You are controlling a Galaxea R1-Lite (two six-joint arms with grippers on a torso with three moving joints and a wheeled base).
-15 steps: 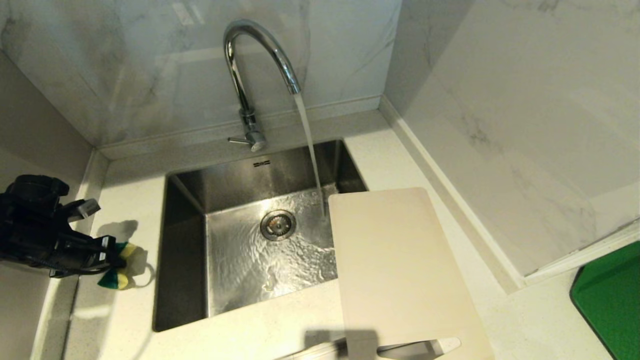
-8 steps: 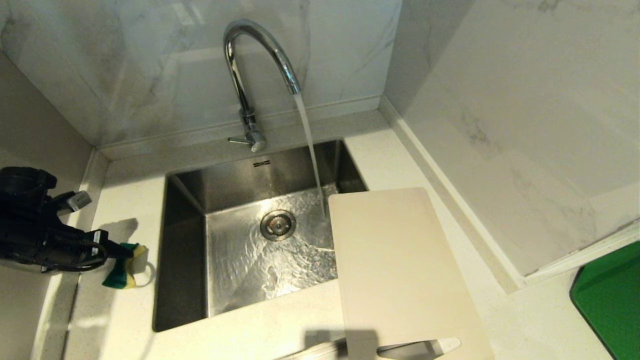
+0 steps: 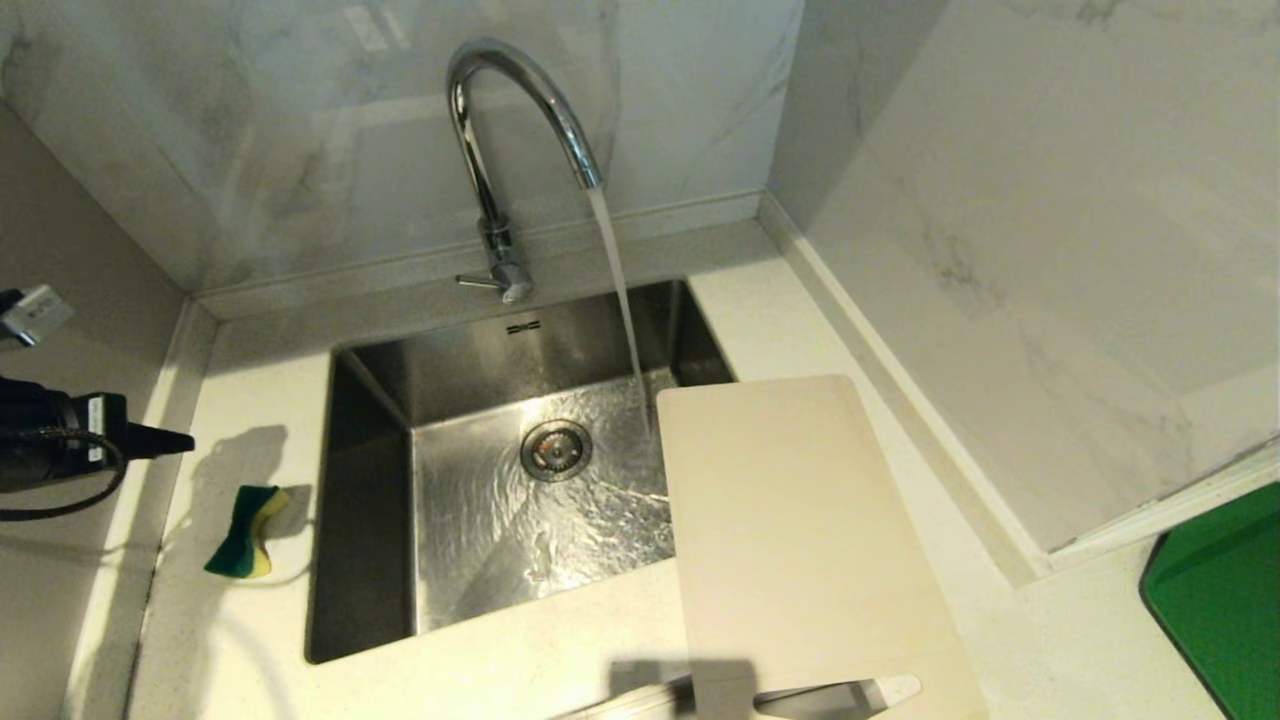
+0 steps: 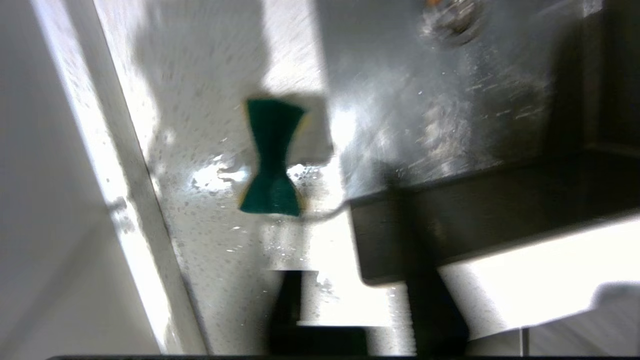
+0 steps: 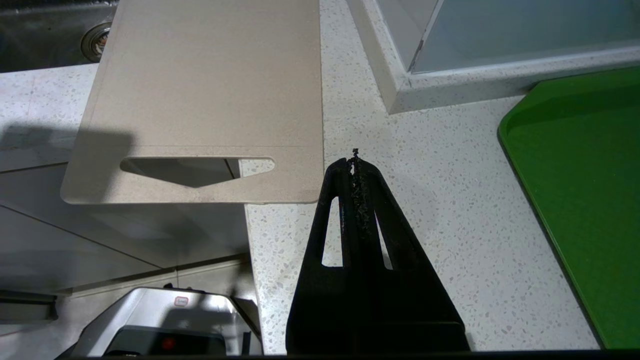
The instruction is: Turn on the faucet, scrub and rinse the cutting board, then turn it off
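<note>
Water runs from the chrome faucet (image 3: 500, 130) into the sink (image 3: 370, 520); its side lever (image 3: 478, 282) points left. The beige cutting board (image 3: 800, 540) lies flat, partly over the sink's right edge, with its handle slot (image 5: 195, 170) past the counter's front edge. A pinched green-and-yellow sponge (image 3: 245, 545) lies on the wet counter left of the sink, also in the left wrist view (image 4: 271, 160). My left gripper (image 3: 160, 440) hangs above and left of it, fingers apart and empty (image 4: 350, 260). My right gripper (image 5: 355, 155) is shut over the counter beside the board's near corner.
A green tray (image 3: 1220, 600) lies at the far right on the counter (image 3: 250, 420). Marble walls close off the back and right. The drain (image 3: 556, 450) sits in the middle of the wet sink floor. A low ledge (image 3: 140, 560) runs along the left wall.
My left gripper let go of the sponge, then rose and drew back toward the left edge. The sponge now lies loose on the counter. Water keeps running; the board has not moved.
</note>
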